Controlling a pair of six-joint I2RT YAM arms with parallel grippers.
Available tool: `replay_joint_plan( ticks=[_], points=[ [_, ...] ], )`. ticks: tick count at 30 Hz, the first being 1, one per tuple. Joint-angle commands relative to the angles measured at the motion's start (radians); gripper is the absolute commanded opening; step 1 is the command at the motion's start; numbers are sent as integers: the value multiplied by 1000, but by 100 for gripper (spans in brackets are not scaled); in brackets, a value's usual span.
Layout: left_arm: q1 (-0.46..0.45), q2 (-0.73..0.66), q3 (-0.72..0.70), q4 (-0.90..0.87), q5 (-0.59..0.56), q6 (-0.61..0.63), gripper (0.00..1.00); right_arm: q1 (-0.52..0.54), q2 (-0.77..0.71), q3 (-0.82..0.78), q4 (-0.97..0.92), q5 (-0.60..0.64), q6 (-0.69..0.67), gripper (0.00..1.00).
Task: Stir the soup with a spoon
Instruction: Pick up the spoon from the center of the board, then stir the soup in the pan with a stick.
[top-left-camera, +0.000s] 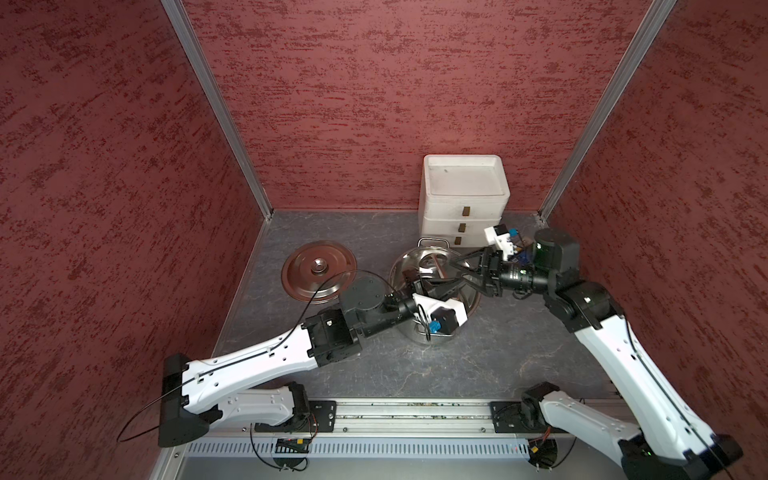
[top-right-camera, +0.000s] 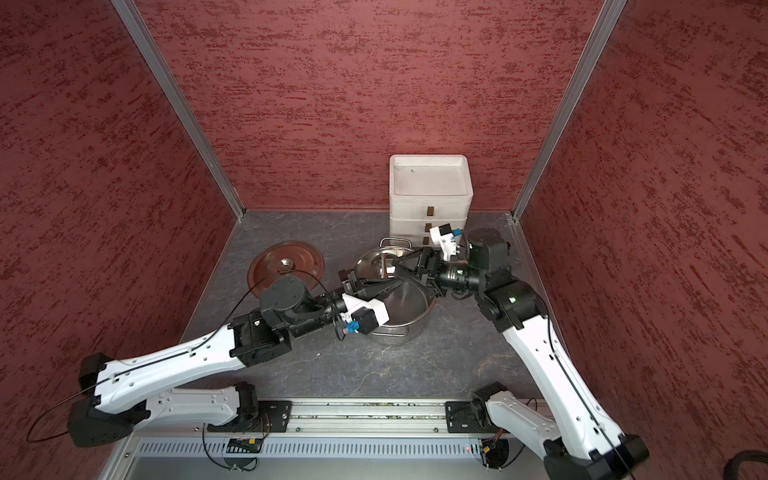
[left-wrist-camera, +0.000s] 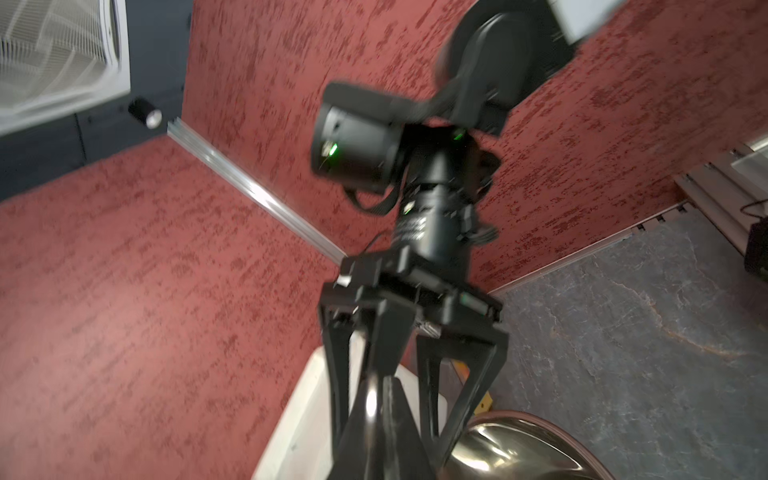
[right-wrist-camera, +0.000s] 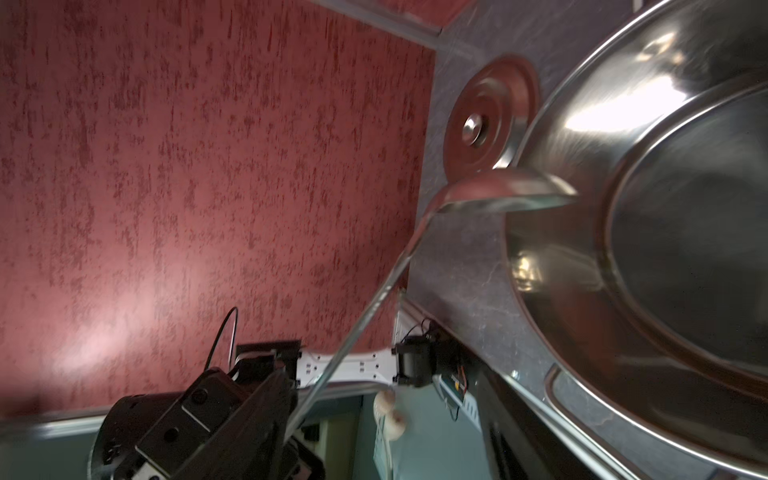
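Observation:
The steel pot (top-left-camera: 407, 332) (top-right-camera: 407, 303) stands mid-table, and no soup shows in it. Both grippers meet above its opening. My left gripper (top-left-camera: 436, 289) (left-wrist-camera: 382, 386) is shut on the handle of the spoon (right-wrist-camera: 511, 191). In the right wrist view the thin handle runs from the small bowl, level with the pot's rim (right-wrist-camera: 582, 124), down into the left gripper (right-wrist-camera: 291, 399). My right gripper (top-left-camera: 457, 275) is open, its fingers (left-wrist-camera: 461, 332) spread on either side of the left gripper's tips. In both top views the grippers hide most of the spoon.
The flat steel lid (top-left-camera: 307, 257) (right-wrist-camera: 490, 120) lies left of the pot, partly under the left arm. A white three-drawer unit (top-left-camera: 463, 195) stands behind the pot by the back wall. Red walls close three sides. The arms' rail (top-left-camera: 415, 415) runs along the front.

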Motion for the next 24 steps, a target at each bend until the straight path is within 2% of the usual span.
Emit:
replay_joint_plan(
  ticks=[1,3,5,10,19,24],
  points=[
    [54,4,37,-73,-89,-291,0,6,-180,-88,-162,450,-24,76],
    [79,19,22,-76,-105,-355,0,6,-263,-130,-195,560,-25,75],
    [107,51,23,-90,-130,-397,0,6,-302,-150,-222,606,-28,74],
    [180,141,65,-146,-121,-526,0,6,-314,-156,-264,605,-48,73],
    [296,311,107,-143,-123,-614,0,6,-368,-153,-339,665,-89,72],
    [348,436,212,-158,-115,-633,0,5,-392,-150,-366,673,-85,71]
  ],
)
